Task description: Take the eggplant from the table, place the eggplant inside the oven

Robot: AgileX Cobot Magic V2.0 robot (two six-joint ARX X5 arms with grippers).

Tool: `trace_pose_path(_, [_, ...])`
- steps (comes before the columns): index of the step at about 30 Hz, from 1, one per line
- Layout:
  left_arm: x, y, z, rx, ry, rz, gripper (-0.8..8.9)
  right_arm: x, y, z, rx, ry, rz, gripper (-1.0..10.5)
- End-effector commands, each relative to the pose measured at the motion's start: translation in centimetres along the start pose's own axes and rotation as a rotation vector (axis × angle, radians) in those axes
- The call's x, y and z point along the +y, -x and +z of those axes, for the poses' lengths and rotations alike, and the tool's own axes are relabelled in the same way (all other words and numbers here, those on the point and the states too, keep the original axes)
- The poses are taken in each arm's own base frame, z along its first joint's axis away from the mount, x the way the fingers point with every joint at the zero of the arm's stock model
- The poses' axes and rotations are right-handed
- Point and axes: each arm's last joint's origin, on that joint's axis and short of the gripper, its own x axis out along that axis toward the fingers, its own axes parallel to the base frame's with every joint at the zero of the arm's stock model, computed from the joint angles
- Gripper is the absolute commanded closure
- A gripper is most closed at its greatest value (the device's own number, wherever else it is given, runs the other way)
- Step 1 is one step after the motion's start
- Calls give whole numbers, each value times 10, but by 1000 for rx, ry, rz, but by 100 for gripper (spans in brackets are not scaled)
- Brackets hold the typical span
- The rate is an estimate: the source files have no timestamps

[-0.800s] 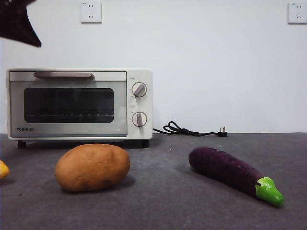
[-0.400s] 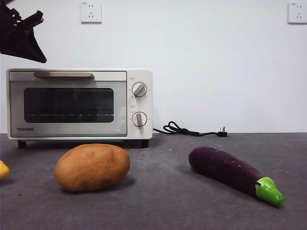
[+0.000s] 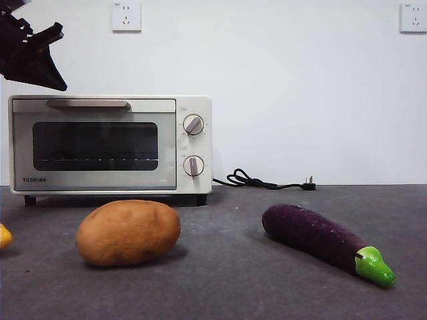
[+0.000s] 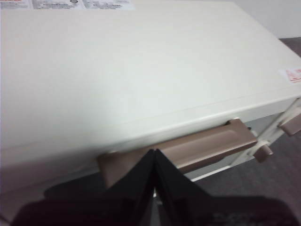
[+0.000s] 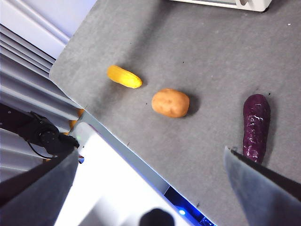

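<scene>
In the front view a yellow thing [image 3: 4, 235] is cut off by the left edge. The right wrist view crops the oven [image 5: 225, 3] to a corner and hides the eggplant's [image 5: 256, 126] stem end behind a jaw. The oven-top labels [image 4: 70, 4] in the left wrist view are too blurred to read.

Left gripper [image 4: 154, 157] low in the left wrist view, jaws pressed together to a point, tilted downward; seen as a dark shape at upper left in the front view [image 3: 40, 57]. Right gripper [image 5: 150, 188] held high, jaws spread wide apart, nothing between them.
</scene>
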Motion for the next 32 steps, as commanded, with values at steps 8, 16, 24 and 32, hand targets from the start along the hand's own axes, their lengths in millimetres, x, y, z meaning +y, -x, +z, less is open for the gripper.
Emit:
trace_pose_path(8, [3,-5,0,-21,-53,40,819,0,0,1,-1,14,0,379])
trace_pose_path(16, [2,-23,-11,32,-41,17,819,0,0,1,0,13,0,379])
trace_pose_path(24, [2,-33,-22,101,-18,1,819,0,0,1,-2,14,-4,379])
trace_pose_path(32, [-10,-37,-28,168,-23,-32,819,0,0,3,-19,27,-15,379])
